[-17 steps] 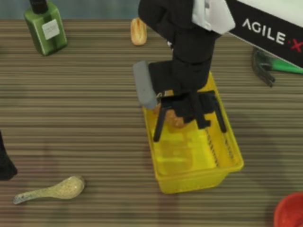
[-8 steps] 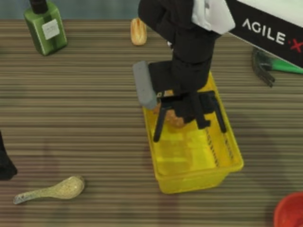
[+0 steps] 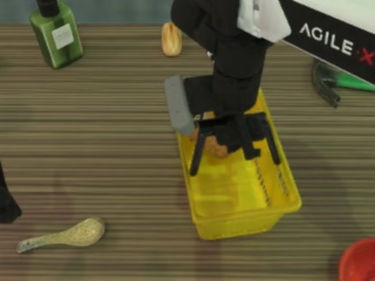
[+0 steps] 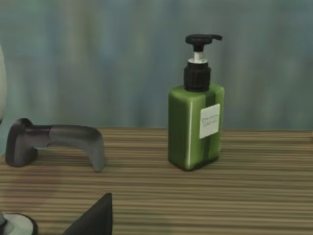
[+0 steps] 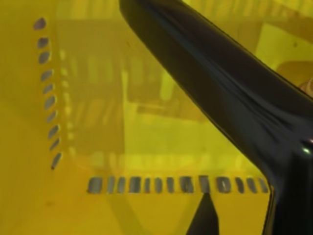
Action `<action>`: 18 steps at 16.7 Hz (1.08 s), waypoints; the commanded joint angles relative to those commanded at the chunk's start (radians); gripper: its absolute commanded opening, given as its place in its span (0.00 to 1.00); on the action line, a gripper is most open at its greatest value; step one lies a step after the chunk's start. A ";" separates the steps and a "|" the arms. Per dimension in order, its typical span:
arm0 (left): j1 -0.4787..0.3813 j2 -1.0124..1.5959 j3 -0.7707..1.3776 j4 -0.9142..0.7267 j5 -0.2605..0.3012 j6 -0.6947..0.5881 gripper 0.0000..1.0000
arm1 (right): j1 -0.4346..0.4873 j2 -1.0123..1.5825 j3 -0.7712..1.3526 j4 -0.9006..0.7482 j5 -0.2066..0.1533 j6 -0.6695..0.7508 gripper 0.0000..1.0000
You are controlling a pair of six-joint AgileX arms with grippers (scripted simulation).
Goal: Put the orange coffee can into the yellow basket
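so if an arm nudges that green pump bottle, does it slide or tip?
Probably slides first: the green pump bottle stands upright on a flat, squarish base on the table. A push high up, near the black pump head, could topple it, since it is tall for its base. Its smooth sides may be slippery to grip.

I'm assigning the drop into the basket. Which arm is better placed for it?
Right. Its gripper is over the yellow basket, with the can showing orange beneath it. The left arm is parked at the table's left edge, far from both.
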 joint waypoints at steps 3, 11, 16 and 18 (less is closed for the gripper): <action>0.000 0.000 0.000 0.000 0.000 0.000 1.00 | 0.000 0.000 0.000 0.000 0.000 0.000 0.00; 0.000 0.000 0.000 0.000 0.000 0.000 1.00 | 0.000 0.000 0.000 0.000 0.000 0.000 0.00; 0.000 0.000 0.000 0.000 0.000 0.000 1.00 | -0.007 -0.002 0.043 -0.042 0.000 -0.010 0.00; 0.000 0.000 0.000 0.000 0.000 0.000 1.00 | -0.017 -0.007 0.105 -0.118 0.001 -0.023 0.00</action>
